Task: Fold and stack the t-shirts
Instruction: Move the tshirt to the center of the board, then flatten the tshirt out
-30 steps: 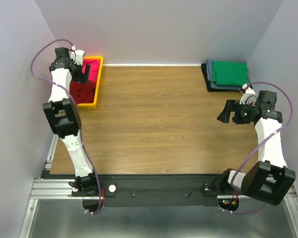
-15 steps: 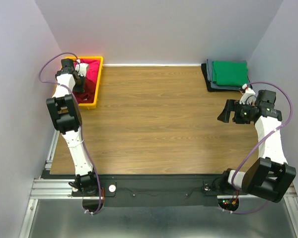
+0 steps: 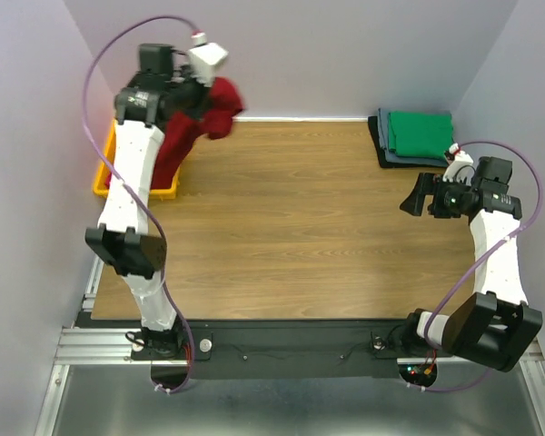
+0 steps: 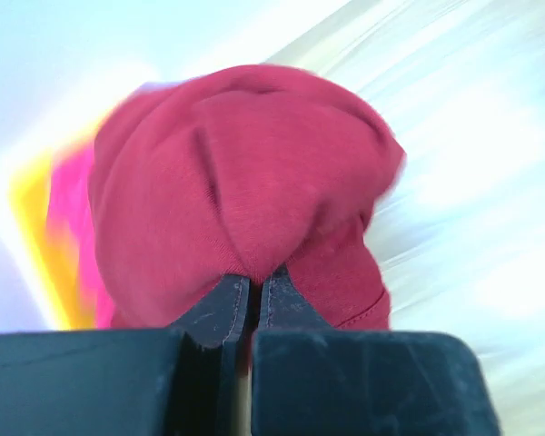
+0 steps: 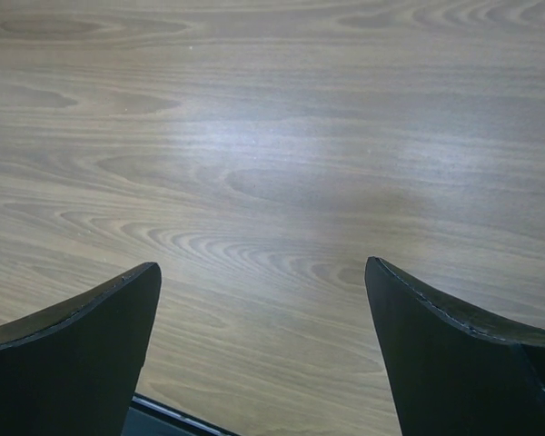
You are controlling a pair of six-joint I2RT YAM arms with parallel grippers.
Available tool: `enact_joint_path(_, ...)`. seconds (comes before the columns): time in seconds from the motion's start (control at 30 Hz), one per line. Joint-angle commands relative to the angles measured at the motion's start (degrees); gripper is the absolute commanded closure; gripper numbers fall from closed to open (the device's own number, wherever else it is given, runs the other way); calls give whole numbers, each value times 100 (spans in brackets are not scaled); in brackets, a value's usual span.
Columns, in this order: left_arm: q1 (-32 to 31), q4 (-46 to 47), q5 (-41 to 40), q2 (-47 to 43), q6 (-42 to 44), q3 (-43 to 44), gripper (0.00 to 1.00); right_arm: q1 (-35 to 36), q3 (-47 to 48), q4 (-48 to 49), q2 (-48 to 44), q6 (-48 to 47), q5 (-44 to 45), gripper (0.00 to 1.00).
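Red tee (image 3: 198, 123): hangs in the air over the far left corner of the table, bunched in a lump. Its lower part trails down towards the bin. I cannot tell if this end touches the bin.
Left fingers (image 4: 236, 300): pressed together and pinching a fold of the red tee. In the left wrist view the cloth swells out just beyond the tips and fills the middle of the view.
Left arm (image 3: 132, 173): stretched up along the left edge of the table, with the wrist high, near the back wall.
Pink tee (image 4: 77, 227): a bright pink strip to the left of the red tee. It is blurred, with yellow beside it.
Bin (image 3: 102, 177): yellow, at the far left edge of the table, mostly hidden behind the left arm and the red tee.
Green tee (image 3: 420, 132): folded, on top of the stack in the far right corner of the table.
Grey tee (image 3: 409, 161): folded under the green tee; only its edge shows.
Black tee (image 3: 375, 136): at the bottom of the stack, showing on the left side.
Right fingers (image 5: 82, 336): spread wide with nothing between them, above bare wood near the right edge, just in front of the stack.
Table (image 3: 300, 227): brown wood grain.
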Motion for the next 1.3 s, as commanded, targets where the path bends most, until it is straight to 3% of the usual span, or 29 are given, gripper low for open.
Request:
enact_joint_path(0.0,-1213,-100,990,-815,-238,268,100,-1,335,145,-140,33,-61,0)
enact_joint_path(0.1,-1565,76,1947,-1201,-265,14,100,-1,379,136,-184,33,26,0)
enact_joint_path(0.2,-1575,445,2661,-1772,-64,-1214,100,-1,379,127,-254,-20,114,0)
enact_joint_path(0.27,-1575,359,2907,-2106,524,-2265,100,-1,335,118,-298,-81,106,0)
enact_joint_path(0.3,-1575,314,2821,-2186,656,-2629,92,-1,318,109,-307,-81,88,0)
enact_joint_path(0.33,-1497,575,2359,-2361,423,-3398,74,-1,309,75,-307,-133,53,0)
enact_joint_path(0.37,-1148,813,2285,-2484,420,-4128,40,-1,317,-30,-273,-264,-60,0)
enact_joint_path(0.4,-1145,928,2284,-2486,420,-4431,40,-1,317,-31,-246,-344,-113,0)
enact_joint_path(0.43,-901,999,2414,-2555,464,-4652,2,-1,309,-101,-220,-397,-157,0)
enact_joint_path(0.47,-368,1078,2416,-2565,508,-4828,1,-1,309,-145,-193,-467,-280,0)
enact_joint_path(0.57,190,1018,2390,-2521,1006,-5120,1,34,265,-277,-35,-784,-412,0)
enact_joint_path(0.7,279,921,2468,-2775,1386,-5629,1,244,247,-269,324,-1109,-282,0)
enact_joint_path(0.83,-439,999,2355,-3117,1625,-6427,7,946,177,-59,860,-1250,368,7)
enact_joint_path(0.97,-1258,1516,1847,-3311,1186,-7184,9,1904,-7,494,1431,-1005,1211,12)
enact_joint_path(1.1,-1917,2281,1284,-3400,676,-7721,1,2318,-43,961,1993,-785,1616,16)
enact_joint_path(1.27,-2384,3029,518,-3084,376,-7906,1,2565,-17,1637,2653,-363,1925,17)
